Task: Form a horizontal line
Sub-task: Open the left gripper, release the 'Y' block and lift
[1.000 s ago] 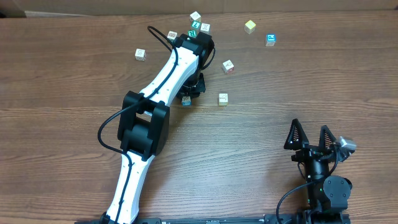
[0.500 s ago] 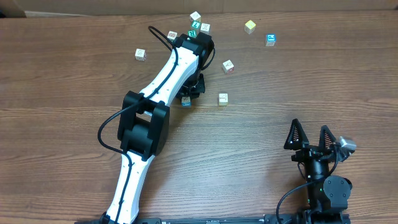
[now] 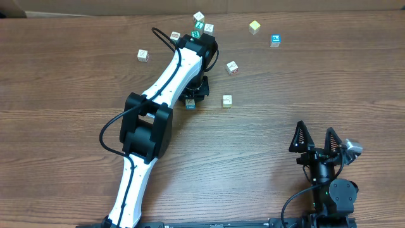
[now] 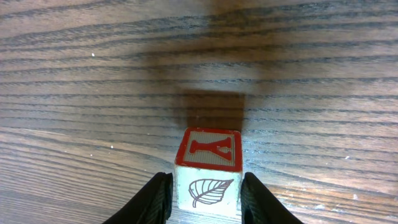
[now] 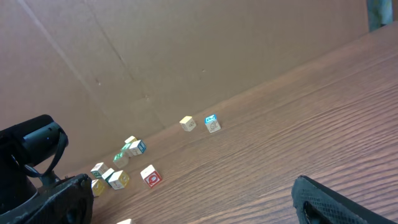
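A pale wooden cube [image 4: 207, 174] with a red Y face and a leaf drawing rests on the table between the fingers of my left gripper [image 4: 206, 182]. The jaws flank it with only a thin gap on each side, so the gripper is open. From overhead this cube [image 3: 190, 103] peeks out below the left gripper [image 3: 193, 95], with another cube [image 3: 226, 100] a short way to its right, apart from it. No horizontal line of cubes is in view. My right gripper [image 3: 314, 129] hovers open and empty at the near right.
Loose cubes are scattered at the back: one at the left [image 3: 143, 56], a cluster by the left wrist [image 3: 204, 26], a yellow one [image 3: 254, 26], a blue one [image 3: 275, 40] and a red one [image 3: 232, 68]. A cardboard wall [image 5: 155, 56] runs behind the table.
The left jaws have widened slightly around the cube. Neither arm has shifted and the loose cubes lie where they were.
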Robot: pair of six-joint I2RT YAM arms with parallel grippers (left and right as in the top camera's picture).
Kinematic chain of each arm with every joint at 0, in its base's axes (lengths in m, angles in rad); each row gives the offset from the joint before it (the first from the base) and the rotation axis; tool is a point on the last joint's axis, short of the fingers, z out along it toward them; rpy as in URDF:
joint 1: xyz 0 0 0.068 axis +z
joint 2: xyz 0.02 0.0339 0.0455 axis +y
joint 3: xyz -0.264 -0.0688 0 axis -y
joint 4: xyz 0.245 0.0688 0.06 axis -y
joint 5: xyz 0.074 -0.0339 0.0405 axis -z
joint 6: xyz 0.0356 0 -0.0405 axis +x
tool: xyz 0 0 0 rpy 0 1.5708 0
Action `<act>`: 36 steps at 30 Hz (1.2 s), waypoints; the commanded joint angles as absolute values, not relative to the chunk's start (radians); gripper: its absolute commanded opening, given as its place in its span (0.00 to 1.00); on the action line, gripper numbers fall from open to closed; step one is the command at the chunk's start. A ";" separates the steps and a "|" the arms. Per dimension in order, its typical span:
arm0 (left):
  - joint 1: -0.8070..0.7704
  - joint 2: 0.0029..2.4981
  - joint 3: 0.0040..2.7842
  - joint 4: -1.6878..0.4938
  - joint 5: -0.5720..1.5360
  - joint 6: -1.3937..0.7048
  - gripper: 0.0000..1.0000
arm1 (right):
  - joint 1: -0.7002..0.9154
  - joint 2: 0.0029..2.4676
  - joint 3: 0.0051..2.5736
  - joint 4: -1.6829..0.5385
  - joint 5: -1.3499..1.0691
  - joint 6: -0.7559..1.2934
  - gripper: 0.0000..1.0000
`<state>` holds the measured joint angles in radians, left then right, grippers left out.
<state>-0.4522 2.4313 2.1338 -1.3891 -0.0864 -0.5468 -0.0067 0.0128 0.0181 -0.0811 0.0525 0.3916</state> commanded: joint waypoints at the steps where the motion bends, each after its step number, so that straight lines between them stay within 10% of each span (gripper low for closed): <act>1: -0.461 2.426 2.127 -1.391 -0.077 -0.535 0.33 | -0.012 0.007 0.008 -0.076 0.059 0.384 1.00; 15: -0.461 2.426 2.127 -1.409 -0.077 -0.535 0.28 | -0.012 0.007 0.008 -0.076 0.059 0.384 1.00; 24: -0.461 2.426 2.127 -1.386 -0.078 -0.535 0.53 | -0.012 0.007 0.008 -0.076 0.059 0.384 1.00; 36: -0.417 2.425 2.443 -1.401 -0.025 -0.560 0.49 | -0.012 0.007 0.008 -0.076 0.059 0.384 1.00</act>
<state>-0.4213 2.4340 2.3657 -1.4044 -0.0750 -0.5438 -0.0071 0.0128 0.0181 -0.0811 0.0525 0.3912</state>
